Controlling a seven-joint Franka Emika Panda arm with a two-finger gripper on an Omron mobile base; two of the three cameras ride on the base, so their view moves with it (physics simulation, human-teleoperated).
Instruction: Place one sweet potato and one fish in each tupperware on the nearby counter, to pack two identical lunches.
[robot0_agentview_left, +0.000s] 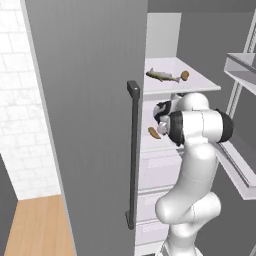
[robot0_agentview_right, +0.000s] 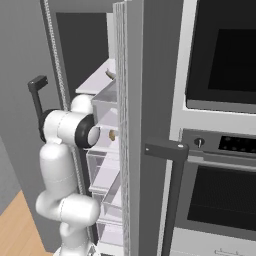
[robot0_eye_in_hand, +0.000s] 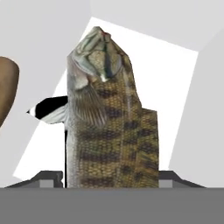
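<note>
Presently, a fish (robot0_eye_in_hand: 109, 127) is seen close up in the hand view, lying between the two fingertips of the gripper (robot0_eye_in_hand: 110, 177); whether it is clamped cannot be told. Beside this fish, a sweet potato (robot0_eye_in_hand: 6, 89) is cut off at the frame edge. On the fridge shelf (robot0_agentview_left: 200, 80) above the arm, another fish (robot0_agentview_left: 161, 75) is laid with a second sweet potato (robot0_agentview_left: 185, 75) just beside its tail. The first sweet potato (robot0_agentview_left: 154, 133) is noted on the shelf below.
</note>
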